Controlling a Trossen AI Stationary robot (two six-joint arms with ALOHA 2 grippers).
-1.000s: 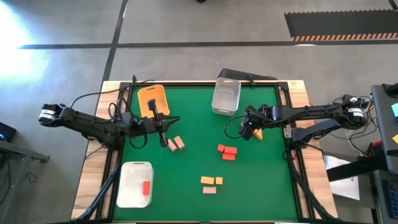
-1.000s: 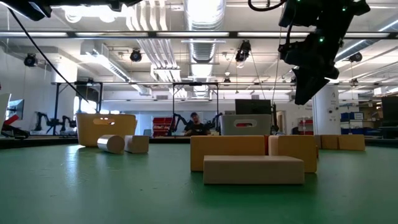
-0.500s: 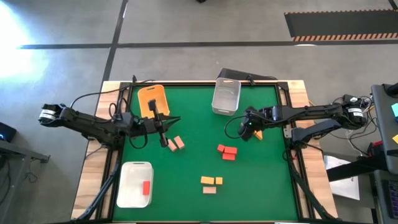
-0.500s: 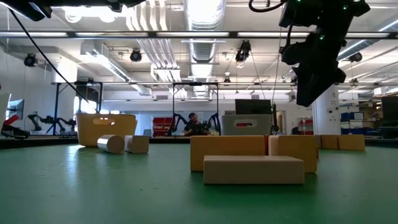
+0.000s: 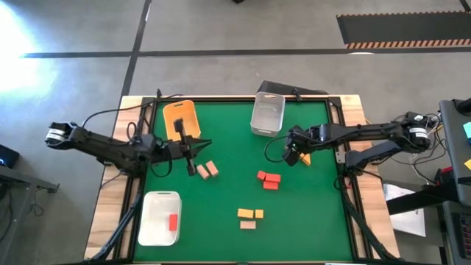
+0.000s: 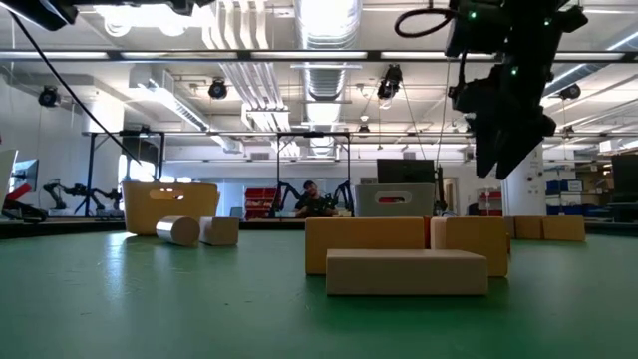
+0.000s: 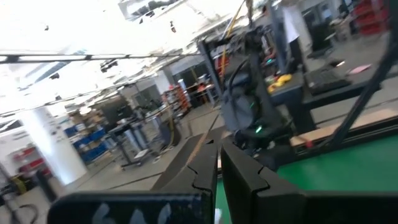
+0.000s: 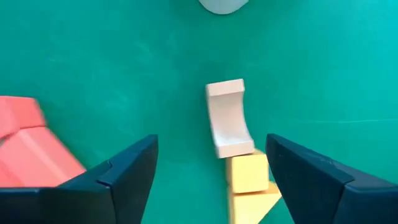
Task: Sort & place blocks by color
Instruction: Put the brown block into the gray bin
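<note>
Right wrist view shows the right gripper (image 8: 211,171) with its fingers now spread wide, where a second ago they were only slightly open. A pale tan curved wooden block (image 8: 228,118) lies between them on the green worktop (image 8: 112,81), touching a yellow block (image 8: 247,173). I judge a grasp is coming. The left gripper (image 5: 193,153) hangs clenched and empty near the orange bin (image 5: 181,118).
</note>
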